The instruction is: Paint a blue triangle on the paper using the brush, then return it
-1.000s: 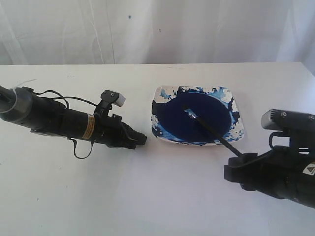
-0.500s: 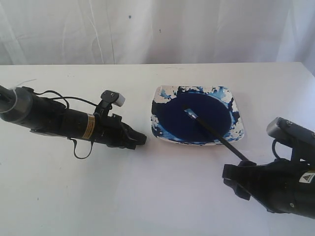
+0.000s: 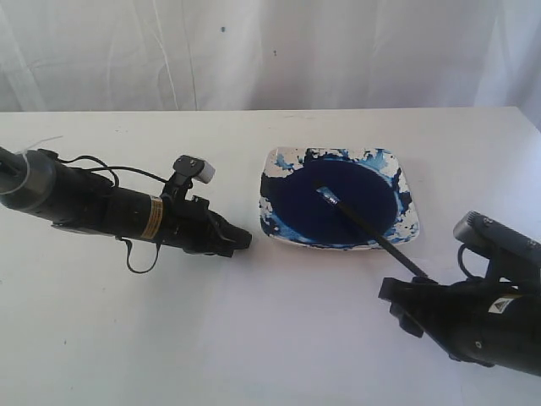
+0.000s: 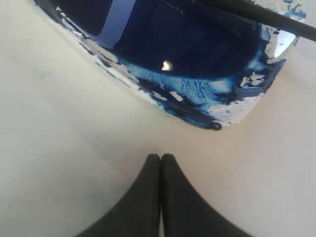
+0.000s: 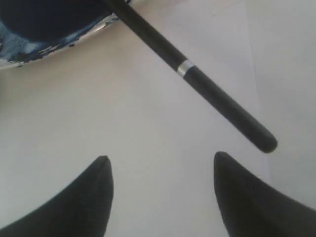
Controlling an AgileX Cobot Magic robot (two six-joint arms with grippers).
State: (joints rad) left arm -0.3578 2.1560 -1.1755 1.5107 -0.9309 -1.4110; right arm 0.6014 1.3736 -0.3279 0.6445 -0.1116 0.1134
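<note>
White wrinkled fabric curtain (image 3: pixel 254 51) spans whole back of scene, hanging in long vertical folds, pale grey shading between them. Two small dark specks (image 3: pixel 223 30) on cloth, upper centre, near each other. Lower edge of curtain meets far edge of wide white matte tabletop (image 3: pixel 473 127). Far edge straight and level; far right corner shows just before frame edge. Light soft, even, whitish. Shadows on tabletop faint, soft-edged. Same surface looks slightly cream-tinted in wrist views.

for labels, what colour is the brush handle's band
Silver band on the black brush; best in right wrist view.
</note>
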